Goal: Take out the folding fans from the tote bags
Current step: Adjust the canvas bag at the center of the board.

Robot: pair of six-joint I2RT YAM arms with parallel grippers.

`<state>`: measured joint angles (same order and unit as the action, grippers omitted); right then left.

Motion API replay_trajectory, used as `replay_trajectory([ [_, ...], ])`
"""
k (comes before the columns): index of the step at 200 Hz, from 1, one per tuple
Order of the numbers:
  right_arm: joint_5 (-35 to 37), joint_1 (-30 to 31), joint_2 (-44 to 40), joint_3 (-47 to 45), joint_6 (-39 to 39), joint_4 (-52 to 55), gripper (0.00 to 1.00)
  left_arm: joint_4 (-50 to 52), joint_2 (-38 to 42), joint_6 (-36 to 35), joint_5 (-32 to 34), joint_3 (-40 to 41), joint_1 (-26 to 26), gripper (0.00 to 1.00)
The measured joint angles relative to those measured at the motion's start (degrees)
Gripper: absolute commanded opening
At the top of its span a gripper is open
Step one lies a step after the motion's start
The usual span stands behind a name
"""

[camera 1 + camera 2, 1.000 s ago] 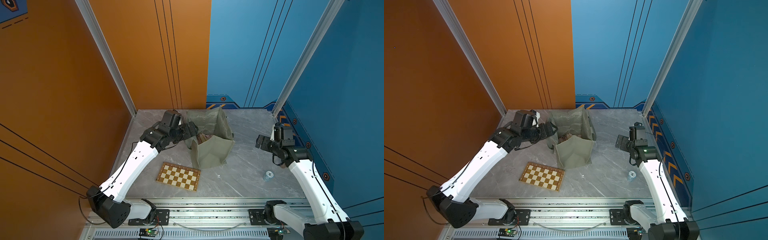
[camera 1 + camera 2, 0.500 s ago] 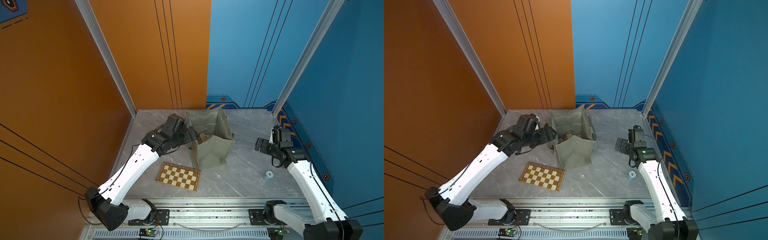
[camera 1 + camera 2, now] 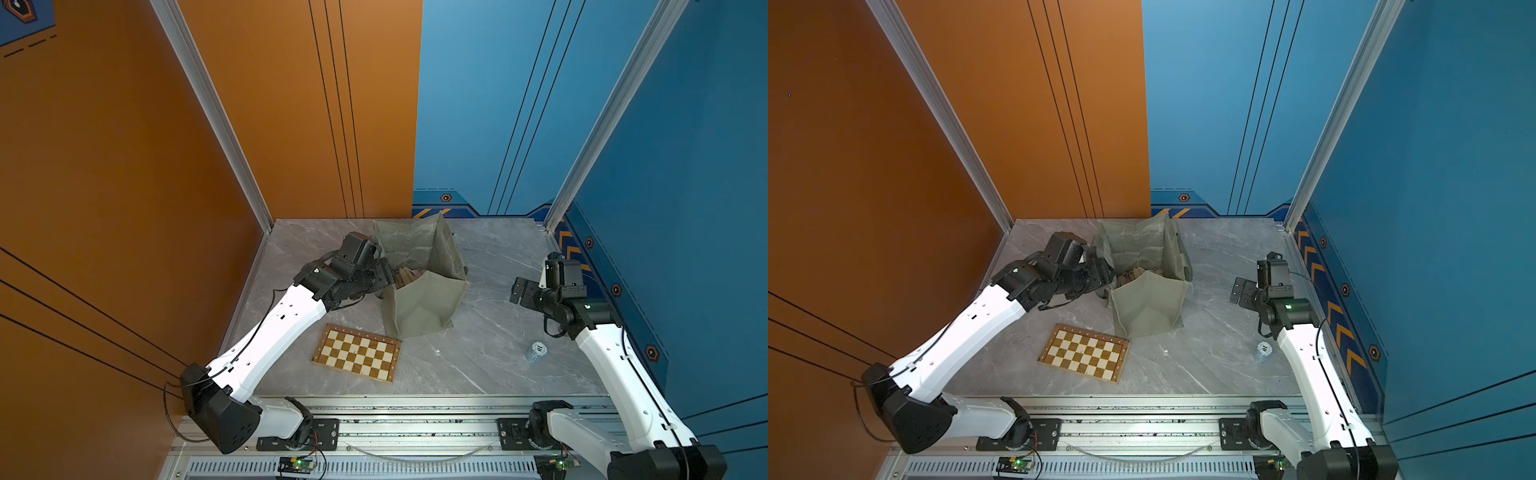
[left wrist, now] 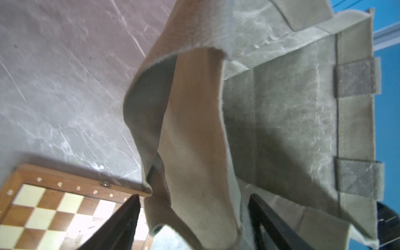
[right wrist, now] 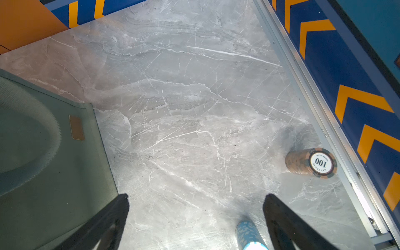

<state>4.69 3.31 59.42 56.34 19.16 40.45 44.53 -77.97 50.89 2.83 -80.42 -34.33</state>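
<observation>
**Left pincer astride the tote's rim, fans inside**

One soft olive tote (image 3: 419, 307) of washed, creased canvas stands open on the veined grey marble table (image 3: 498, 257). The folding fans (image 3: 409, 275) lie in its mouth as a bundle of pale brown slats, too packed to count. The left gripper (image 4: 194, 195) has its two dark fingers apart, straddling a limp fold of the rim; contact is unclear. The right gripper (image 5: 197, 194) gapes wide over bare marble, holding nothing. There is also one flat wooden chessboard (image 3: 357, 353), and two round chip stacks: one blue stack (image 5: 249, 236) and one orange stack (image 5: 311, 162).
</observation>
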Motion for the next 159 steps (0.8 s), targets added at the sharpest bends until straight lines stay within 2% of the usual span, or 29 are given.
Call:
replay_trajectory([
  [64, 0.0, -0.11, -0.26, -0.26, -0.02, -0.07, 1.0, -0.48, -0.42, 0.68, -0.02, 0.2, -0.9, 0.43],
  [84, -0.02, -0.11, -0.59, -0.7, -0.02, -0.07, 1.0, -1.46, -0.94, 0.7, -0.15, 0.2, -0.94, 0.29],
  [102, -0.02, -0.11, -0.72, -0.83, -0.02, -0.07, 1.0, -2.32, -1.49, 0.55, -0.68, 0.22, -0.66, 0.19],
  [122, -0.07, -0.17, -0.83, -0.96, 0.0, -0.09, 1.0, -3.54, -1.95, 0.35, -1.77, 0.22, -0.09, 0.0],
  [159, -0.24, -0.31, -1.14, -1.05, 0.02, -0.09, 1.0, -4.5, -2.4, -0.52, -3.67, 0.15, 1.44, 0.0],
])
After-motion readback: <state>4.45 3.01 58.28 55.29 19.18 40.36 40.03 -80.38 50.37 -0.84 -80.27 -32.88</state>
